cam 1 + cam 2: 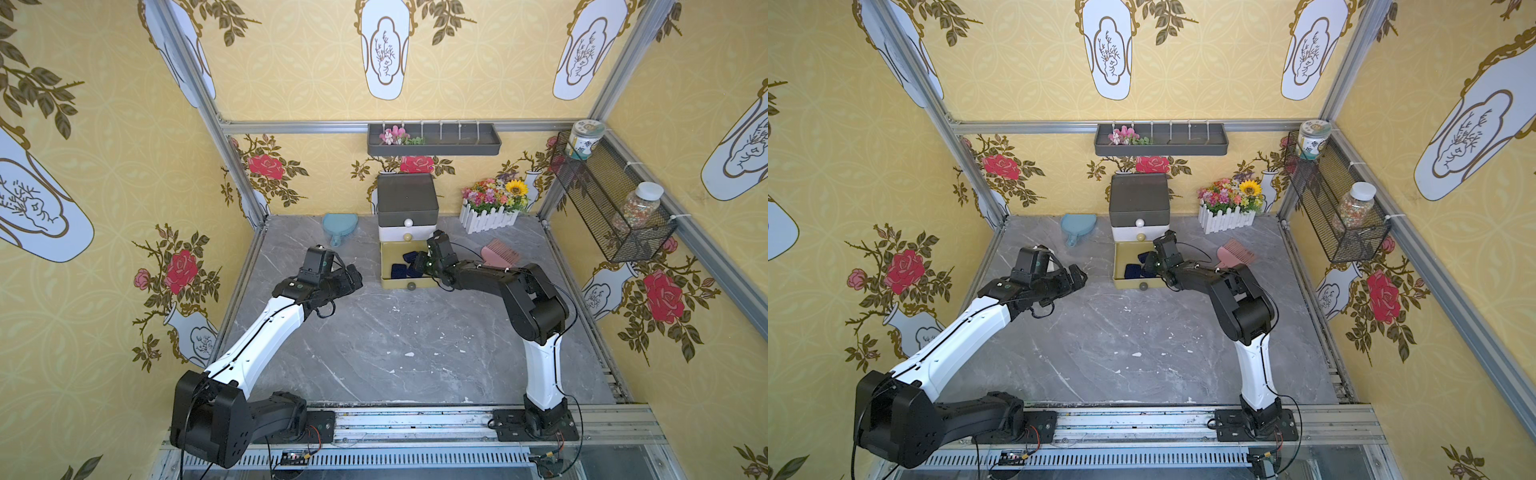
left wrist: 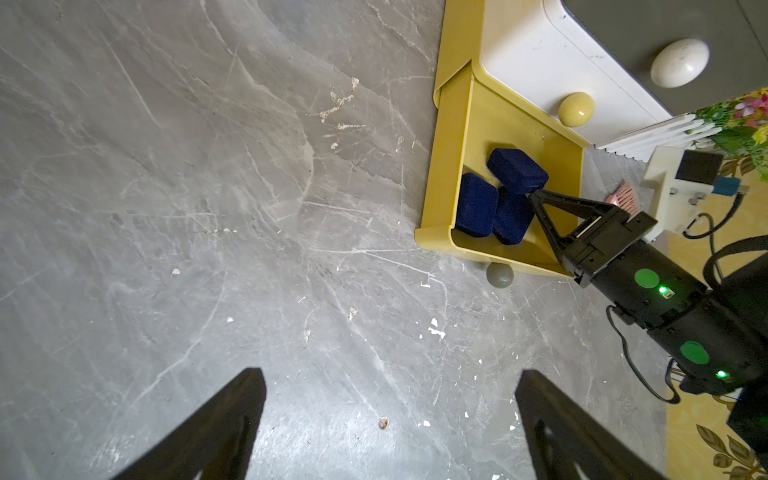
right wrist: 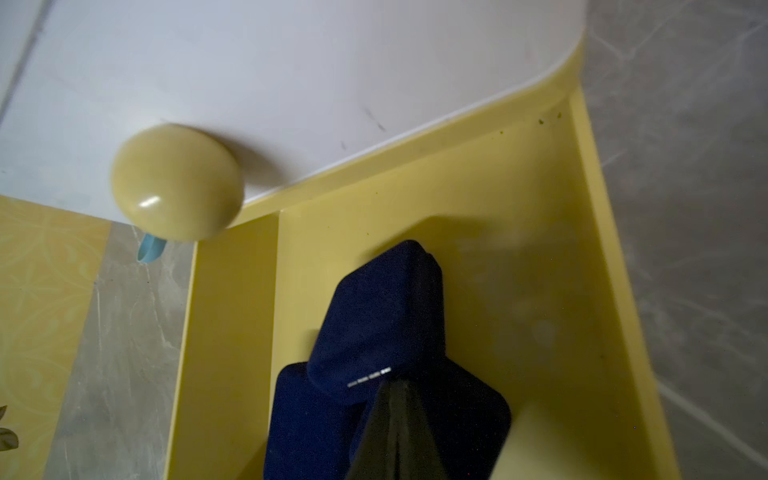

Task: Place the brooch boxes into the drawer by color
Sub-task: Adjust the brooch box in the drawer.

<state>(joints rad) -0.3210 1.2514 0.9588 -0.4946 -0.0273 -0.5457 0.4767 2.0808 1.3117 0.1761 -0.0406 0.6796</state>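
Hard bits first: in both top views the right claw (image 1: 417, 266) sits over the open yellow drawer (image 2: 511, 124) and its own wrist hides the fingertips and part of the boxes. In the right wrist view the claw (image 3: 395, 388) is a dark blur cut off at the frame edge, and so are the lower boxes. The chest (image 1: 407, 195) has its grey and white drawers pushed in, so I can't see inside them.

The left wrist view is clearest. There are three navy velvet boxes (image 2: 476, 205) in the drawer, rounded squares bunched together. The top box (image 2: 517, 170) leans tilted on the other two. The right claw's fingers are pressed together and the tip touches that top box's edge. I can't tell whether it's pinching any fabric.

The left claw (image 2: 390, 374) is spread wide with nothing in it, over bare grey table (image 2: 208, 208), well apart from the drawer.

The drawer's grey knob (image 2: 500, 275) is just beside the right claw's wrist. A pink comb (image 1: 500, 253) lies behind that wrist. A blue dustpan (image 1: 340, 224) and flowers (image 1: 492, 208) sit farther off, either side of the chest. Nothing sits between the claw and the boxes.
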